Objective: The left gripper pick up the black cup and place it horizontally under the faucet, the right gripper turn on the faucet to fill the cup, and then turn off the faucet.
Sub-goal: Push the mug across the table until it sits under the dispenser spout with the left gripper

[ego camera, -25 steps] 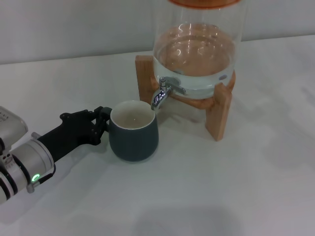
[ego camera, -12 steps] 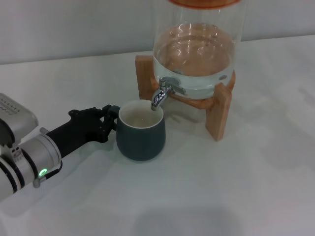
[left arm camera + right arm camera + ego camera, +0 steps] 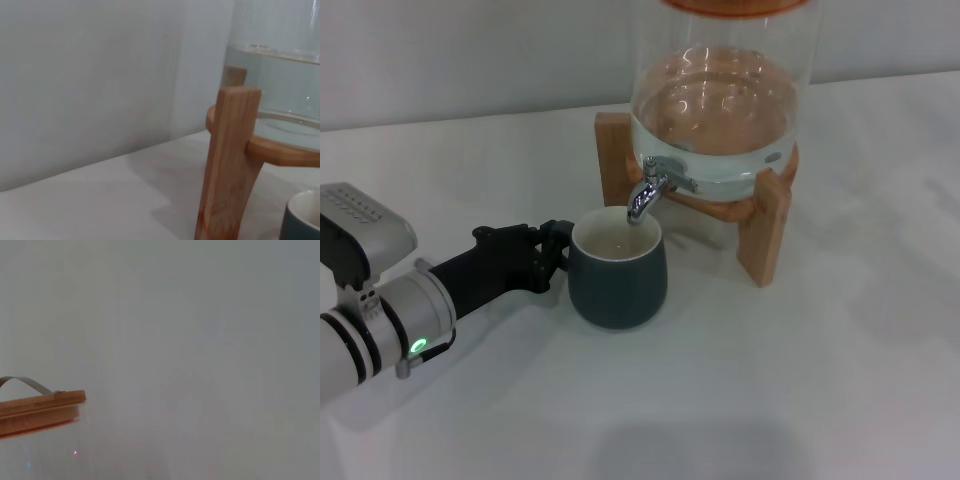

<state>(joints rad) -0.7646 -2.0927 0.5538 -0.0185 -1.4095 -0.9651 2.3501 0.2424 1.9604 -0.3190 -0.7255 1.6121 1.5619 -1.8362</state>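
Placement looks nearly done: black cup [image 3: 617, 272] stands upright on the surface under the faucet [image 3: 644, 195], left gripper [image 3: 548, 258] jaws clamped on its handle side. Filling and shutting off remain; right gripper unseen.

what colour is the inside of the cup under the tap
Cream-white inside the black cup, against its dark grey-black outside. The head view shows it best.
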